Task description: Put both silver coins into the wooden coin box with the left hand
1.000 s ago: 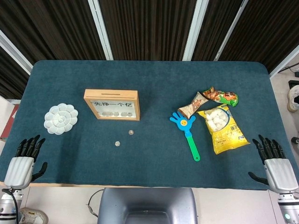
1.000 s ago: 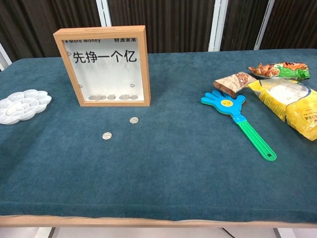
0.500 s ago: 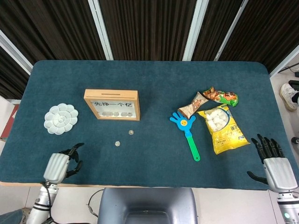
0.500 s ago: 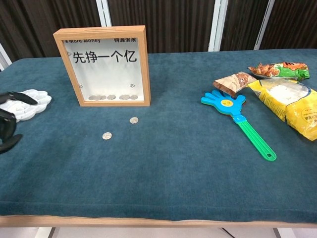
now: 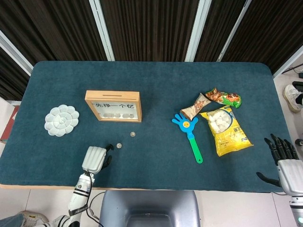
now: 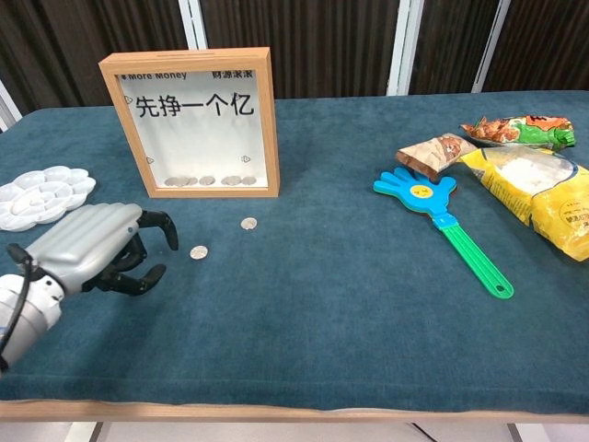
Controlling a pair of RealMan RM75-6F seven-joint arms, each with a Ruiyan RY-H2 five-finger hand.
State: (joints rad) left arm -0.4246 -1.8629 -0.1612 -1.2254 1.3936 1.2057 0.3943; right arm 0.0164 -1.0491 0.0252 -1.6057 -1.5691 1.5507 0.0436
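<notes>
left hand [image 6: 92,247]: we see it low at the near edge, fingers curled in a loose claw, thumb and fingertips apart, holding nothing. Just short of the nearer coin.
right hand [image 5: 285,163]: parked at the far-right table edge, fingers spread, empty.
nearer coin [image 6: 199,252]: small flat silver disc lying on the teal cloth, just beside our left fingertips, not touched.
risk, pick: we judge a thin coin flat on soft cloth hard to pinch; fingertips could slide over it or push it away.
farther coin [image 6: 248,223]: same look, flat on the cloth, between the nearer coin and the box front, apart from both.
risk, neighbour: a wide sweep at the first coin could knock this one toward the frame.
wooden coin box [image 6: 197,122]: upright wood frame, clear front with black lettering, several coins already lying at the bottom. Slot on top shows in the head view.
risk, drop: slot is narrow; we expect a tilted coin to bounce off the top edge, and a bump could tip the box.
</notes>
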